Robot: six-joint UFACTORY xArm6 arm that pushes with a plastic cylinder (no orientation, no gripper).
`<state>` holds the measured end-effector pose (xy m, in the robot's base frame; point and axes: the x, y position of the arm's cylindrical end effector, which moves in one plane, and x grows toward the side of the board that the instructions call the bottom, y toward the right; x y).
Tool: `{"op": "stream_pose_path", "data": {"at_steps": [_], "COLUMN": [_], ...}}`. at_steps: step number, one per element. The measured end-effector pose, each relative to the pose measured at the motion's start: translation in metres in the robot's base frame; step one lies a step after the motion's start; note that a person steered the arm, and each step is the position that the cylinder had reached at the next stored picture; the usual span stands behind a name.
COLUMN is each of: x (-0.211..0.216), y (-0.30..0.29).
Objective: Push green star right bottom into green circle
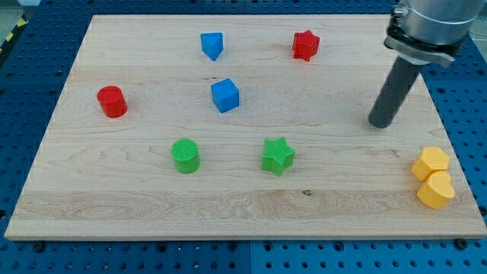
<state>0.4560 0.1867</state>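
Observation:
The green star [278,155] lies on the wooden board [243,205] a little right of centre, toward the view's bottom. The green circle [185,155], a short cylinder, stands to its left at about the same height, a clear gap between them. My tip [378,123] rests on the board well to the right of the star and slightly above it, touching no block. The rod runs up to the arm at the view's top right.
A red cylinder [112,101] stands at the left. A blue wedge [212,45] and a blue cube [225,95] lie above the green blocks. A red star [305,45] is at the top. A yellow hexagon [431,163] and a yellow heart [436,190] sit at the right edge.

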Motion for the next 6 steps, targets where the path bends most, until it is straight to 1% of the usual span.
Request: {"op": "stream_pose_path", "data": {"at_steps": [1, 3, 4, 6], "x": [0.0, 0.037, 0.037, 0.06], "y": [-0.029, -0.054, -0.055, -0.063]}}
